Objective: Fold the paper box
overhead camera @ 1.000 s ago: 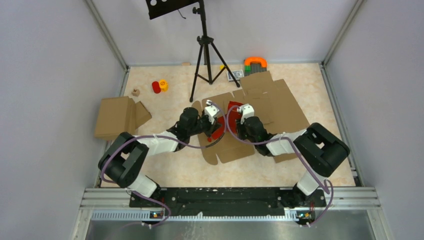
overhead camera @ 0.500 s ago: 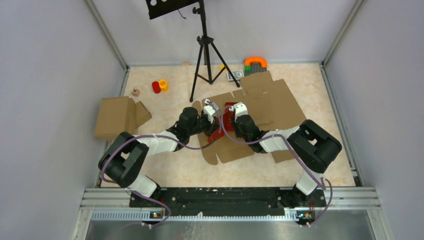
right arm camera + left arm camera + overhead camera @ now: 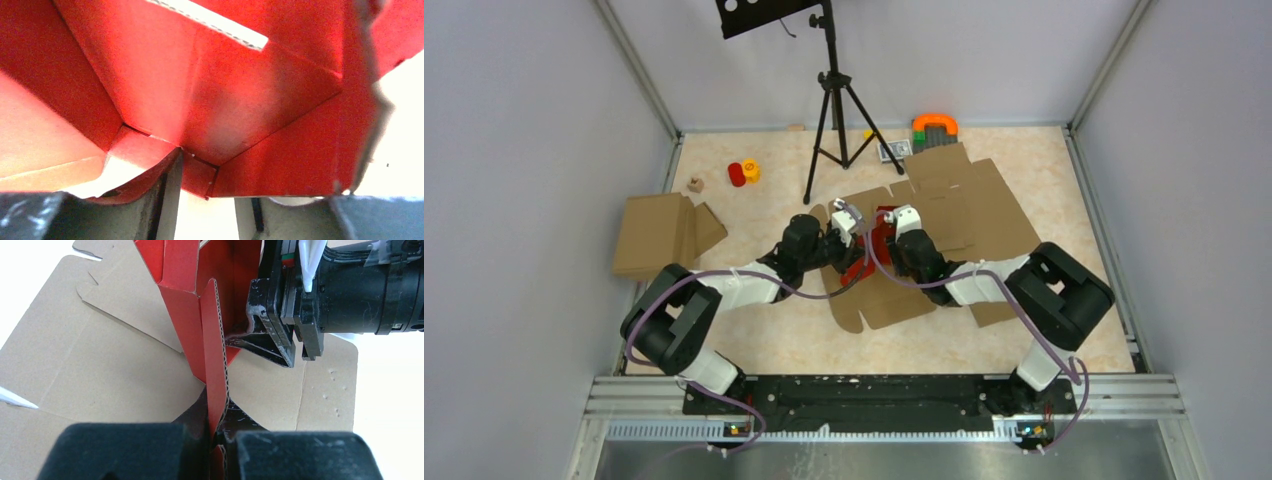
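Paper box [image 3: 858,264]: red card, part-folded, panels standing up, centre of top view, lying over flat brown cardboard cut-out [image 3: 894,300] on table [image 3: 754,335]. L gripper [image 3: 220,440]: jaws closed tight on box's corrugated edge, bottom centre of L wrist view. R gripper [image 3: 902,226]: meets box from right; one finger [image 3: 270,320] touches a red panel, jaws partly apart, grip cannot be told. R wrist view is filled by box interior. Folded brown cardboard [image 3: 659,235] at left; tripod [image 3: 832,110] at upper centre.
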